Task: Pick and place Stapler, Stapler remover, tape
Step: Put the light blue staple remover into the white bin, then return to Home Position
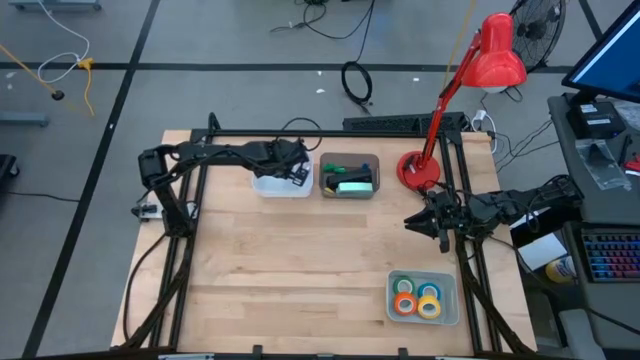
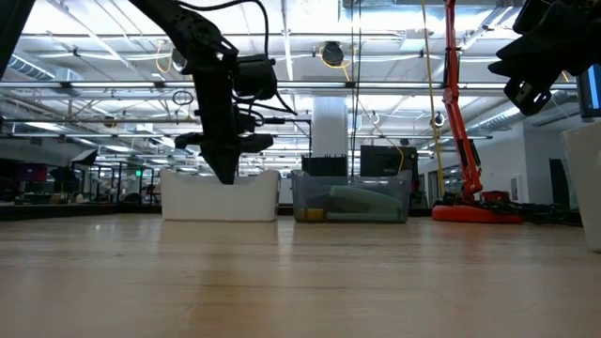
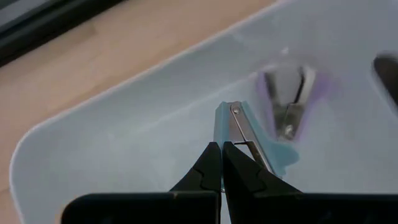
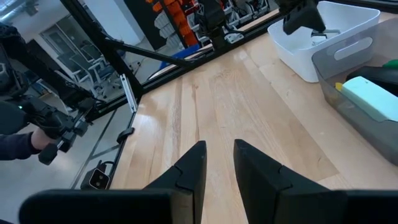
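A white bin [image 1: 280, 183] stands at the far middle of the table. On its floor lies a purple stapler remover [image 3: 289, 99] with metal claws, and my left gripper holds a small pale-blue stapler [image 3: 249, 138] with a metal strip. My left gripper [image 3: 222, 148] is shut, points steeply down into the bin and has its tips right at the pale-blue stapler's end. It also shows in the low view, where my left gripper [image 2: 225, 174] hangs over the bin. The tape rolls [image 1: 420, 298] lie in a clear tray at the near right. My right gripper [image 4: 219, 155] hovers mostly shut at the right edge, holding nothing. My left gripper's shut fingertips [image 3: 211, 155] hold the near end of the pale-blue stapler [image 3: 231, 127], coming from above at a slant. The stapler hangs above the bin's floor.
A grey bin [image 1: 348, 176] next to the white one holds green staplers. A red desk lamp [image 1: 420, 170] stands at the far right. Black frame rails run along the table's sides. Bare wood lies in the table's middle [image 1: 300, 260].
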### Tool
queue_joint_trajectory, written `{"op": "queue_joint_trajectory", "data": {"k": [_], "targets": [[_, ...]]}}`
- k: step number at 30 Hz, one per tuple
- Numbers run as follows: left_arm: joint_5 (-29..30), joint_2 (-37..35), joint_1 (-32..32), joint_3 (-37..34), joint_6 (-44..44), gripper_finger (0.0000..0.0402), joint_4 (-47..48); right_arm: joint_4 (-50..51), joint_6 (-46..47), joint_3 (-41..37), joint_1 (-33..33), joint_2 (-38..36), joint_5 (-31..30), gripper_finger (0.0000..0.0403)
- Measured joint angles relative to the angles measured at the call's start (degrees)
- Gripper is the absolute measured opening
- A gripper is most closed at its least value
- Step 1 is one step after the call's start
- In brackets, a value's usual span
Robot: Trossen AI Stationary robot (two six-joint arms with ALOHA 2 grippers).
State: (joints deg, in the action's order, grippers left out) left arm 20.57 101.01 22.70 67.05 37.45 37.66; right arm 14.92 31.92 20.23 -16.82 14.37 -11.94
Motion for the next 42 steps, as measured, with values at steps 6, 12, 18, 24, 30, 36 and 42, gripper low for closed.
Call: {"op": "queue_joint_trajectory", "data": {"k": [6,12,18,24,30,36,42], "targets": [[0.06,0.96,0.63,0.0,-0.03,0.0002,-1.23,0.0,0.0,0.0,0.01,0.0,0.0,0.0073],[-1.0,1.56,0.59,0.0,-0.28,0.0003,-1.66,-0.02,0.0,0.0,0.0,0.0,0.0,0.0073],[-1.19,1.88,0.59,0.02,-0.24,0.0006,-1.82,-0.04,0.02,0.0,0.0,0.0,0.02,0.0073],[-1.19,1.88,0.59,0.02,-2.42,0.0046,-1.74,-0.05,0.08,0.0,0.0,0.0,0.04,0.0073],[-1.53,1.69,0.59,0.02,-2.96,0.0111,-1.34,-0.04,0.33,0.0,0.0,0.0,0.04,0.0073],[-6.61,-3.65,0.11,0.02,-5.66,0.0143,1.22,-0.05,0.35,0.0,0.0,0.0,0.04,0.0073],[-11.27,-16.64,-6.08,0.02,-7.45,0.0137,4.45,-0.08,0.39,0.0,0.0,0.0,0.07,0.0073]]}}
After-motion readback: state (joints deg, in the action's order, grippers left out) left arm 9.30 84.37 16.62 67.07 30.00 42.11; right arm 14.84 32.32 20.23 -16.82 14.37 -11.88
